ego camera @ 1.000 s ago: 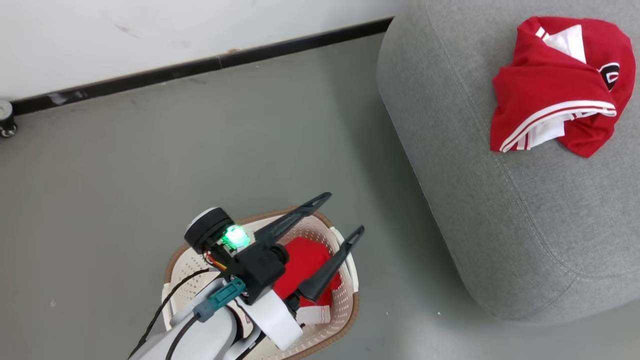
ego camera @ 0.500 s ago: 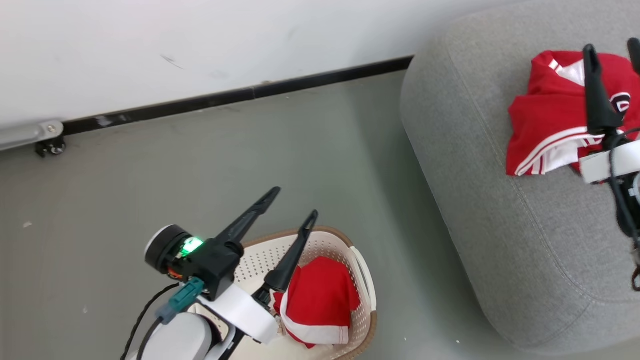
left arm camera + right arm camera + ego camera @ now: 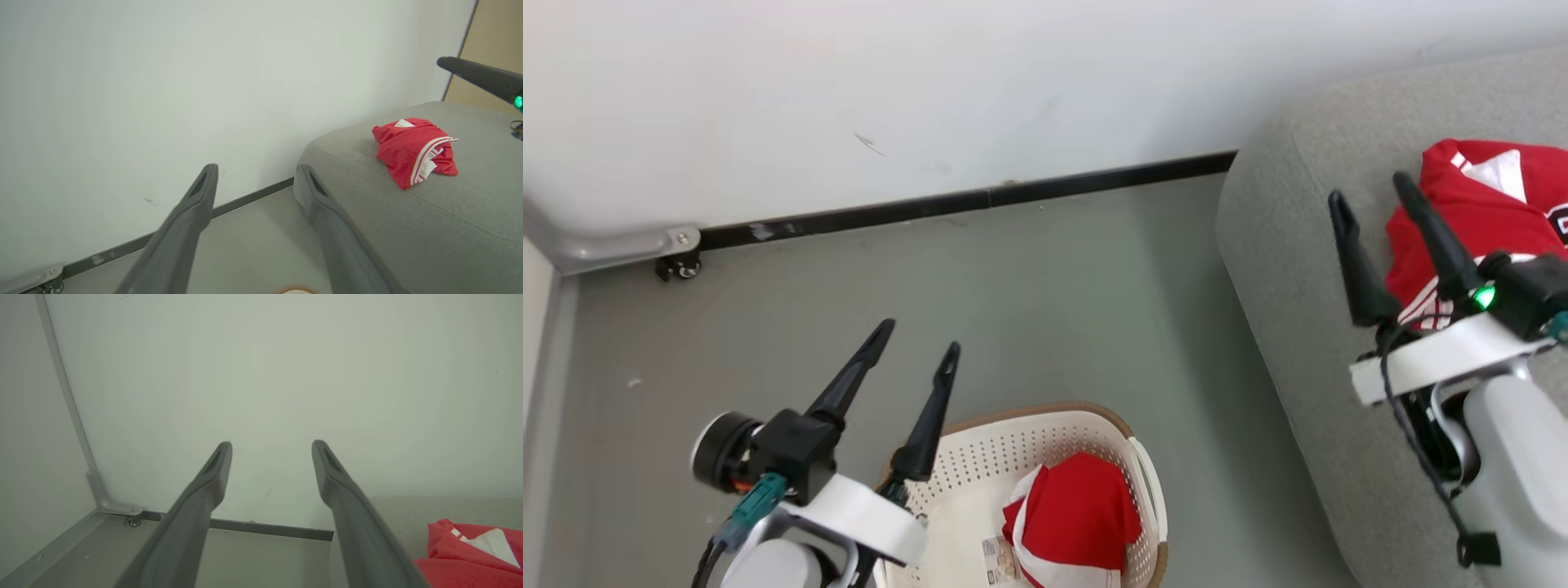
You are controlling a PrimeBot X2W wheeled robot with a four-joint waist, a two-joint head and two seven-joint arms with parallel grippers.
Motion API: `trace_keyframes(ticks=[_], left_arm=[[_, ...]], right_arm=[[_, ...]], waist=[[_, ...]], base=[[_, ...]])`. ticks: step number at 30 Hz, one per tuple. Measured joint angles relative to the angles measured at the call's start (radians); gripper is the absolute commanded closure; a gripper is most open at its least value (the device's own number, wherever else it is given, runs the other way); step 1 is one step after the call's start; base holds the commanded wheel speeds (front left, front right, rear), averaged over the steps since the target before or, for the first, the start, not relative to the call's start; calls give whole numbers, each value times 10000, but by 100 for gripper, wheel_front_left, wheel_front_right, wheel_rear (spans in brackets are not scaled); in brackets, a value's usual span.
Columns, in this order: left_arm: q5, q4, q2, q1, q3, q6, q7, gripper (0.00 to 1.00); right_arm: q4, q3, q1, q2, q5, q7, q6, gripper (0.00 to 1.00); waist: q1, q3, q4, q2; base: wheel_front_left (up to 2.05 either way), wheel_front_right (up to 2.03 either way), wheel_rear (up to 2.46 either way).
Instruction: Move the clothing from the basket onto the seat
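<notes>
One red jersey with white trim point(image 3: 1074, 523) lies crumpled in the cream perforated basket point(image 3: 1013, 441) at the bottom of the head view. A second red jersey point(image 3: 1486, 212) point(image 3: 412, 149) point(image 3: 470, 559) rests on the grey seat point(image 3: 1298, 269) point(image 3: 449, 204) at the right. My left gripper point(image 3: 916, 339) point(image 3: 255, 173) is open and empty, raised over the floor just left of the basket's rim. My right gripper point(image 3: 1368, 192) point(image 3: 271, 445) is open and empty above the seat, just left of the jersey there.
A white wall with a black baseboard point(image 3: 964, 204) runs across the back. A grey metal frame with a small caster point(image 3: 678, 263) point(image 3: 131, 520) stands at the left corner. Grey floor point(image 3: 1029, 310) lies between basket and seat.
The camera has tilted up, shifting the whole scene. My left gripper has lifted out of the basket to its left side, empty. My right gripper has come into view over the seat.
</notes>
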Motion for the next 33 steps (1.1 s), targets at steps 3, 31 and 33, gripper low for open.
trace_keyframes(ticks=[3,31,33], left_arm=[[-4,0,4,316,314,155,0,0],[-42,268,-123,2856,2299,1051,0,0],[42,265,-123,3003,2383,1093,0,0]], right_arm=[[-130,-190,414,205,-374,0,0,0],[-1522,-2763,4626,2466,-3411,0,0,0],[-1676,-2782,4866,2525,-3513,2,0,0]], waist=[[0,-195,115,0],[0,-1756,423,0],[0,-1816,383,0]], base=[[0,0,0],[0,0,0],[0,0,0]])
